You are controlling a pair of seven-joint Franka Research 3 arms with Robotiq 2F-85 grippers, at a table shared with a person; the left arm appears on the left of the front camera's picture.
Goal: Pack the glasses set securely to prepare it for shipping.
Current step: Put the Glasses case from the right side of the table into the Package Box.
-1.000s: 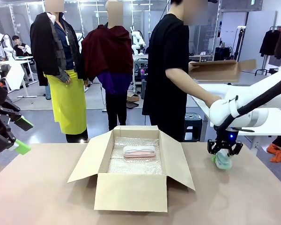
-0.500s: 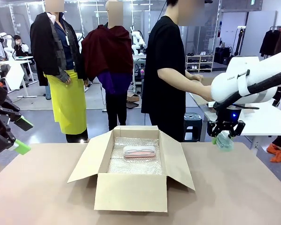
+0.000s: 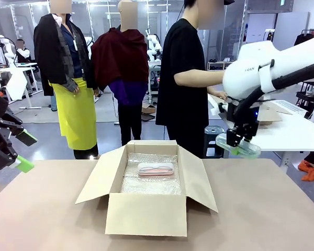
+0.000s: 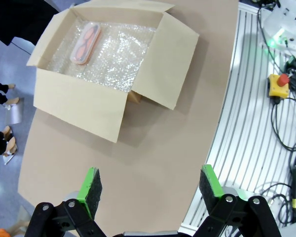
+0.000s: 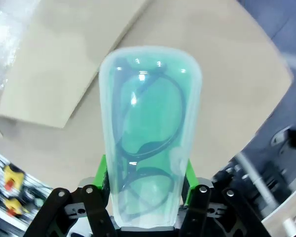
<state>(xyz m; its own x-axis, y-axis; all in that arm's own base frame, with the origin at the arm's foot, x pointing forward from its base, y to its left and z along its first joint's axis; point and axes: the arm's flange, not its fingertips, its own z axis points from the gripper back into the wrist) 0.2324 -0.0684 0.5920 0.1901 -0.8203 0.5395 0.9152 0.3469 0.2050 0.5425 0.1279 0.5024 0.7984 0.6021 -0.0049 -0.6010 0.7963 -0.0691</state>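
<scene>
The table (image 3: 282, 209) carries an open cardboard box (image 3: 146, 212) at its middle, flaps spread. A bubble-wrap sheet (image 3: 149, 183) lines the floor of the box. Well to the left of the box, the left gripper (image 3: 24, 151) hangs with its jaws spread wide and nothing between them. To the right of the box and above its rim, the right gripper (image 3: 239, 141) is clamped on the mint green case (image 3: 240, 150), carrying it in the air, clear of the table. The pale pink case (image 3: 155, 168) lies on the wrap near the box's far wall.

In the right wrist view, the green pads pinch the mint case across its narrow width near mid-length (a pair of glasses shows through the translucent top), so its ends jut out on both sides of the fingers. It looks light and stiff-shelled but smooth, so likely slippery. Held this near the middle it is probably fairly steady.
</scene>
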